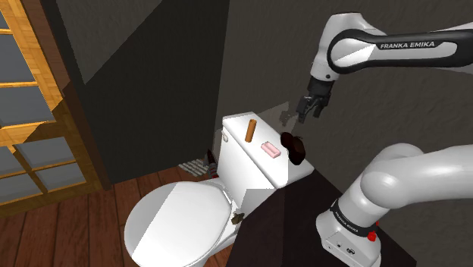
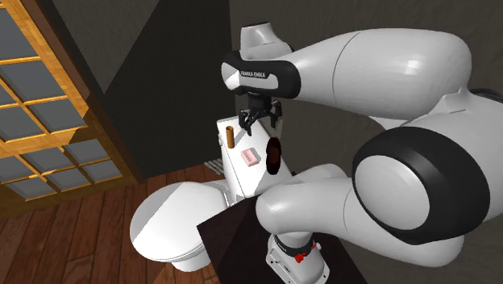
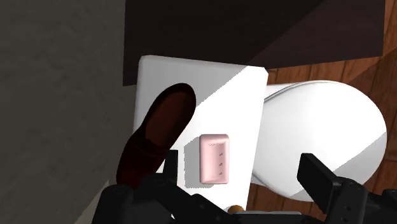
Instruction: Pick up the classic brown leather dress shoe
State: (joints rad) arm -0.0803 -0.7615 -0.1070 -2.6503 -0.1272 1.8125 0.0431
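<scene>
The brown shoe point(image 1: 294, 147) lies on the toilet tank lid point(image 1: 241, 144), along its edge beside the wall, next to a pink soap point(image 1: 270, 149). The gripper point(image 1: 309, 114) hangs above it, jaws apart, holding nothing.

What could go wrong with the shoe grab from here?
1. The dark brown shoe lies at the edge of the toilet tank lid and seems to hang partly over it. A glancing touch from the open gripper could tip it off.
2. The pink bar lies close beside the shoe, so a descending finger might hit it.
</scene>
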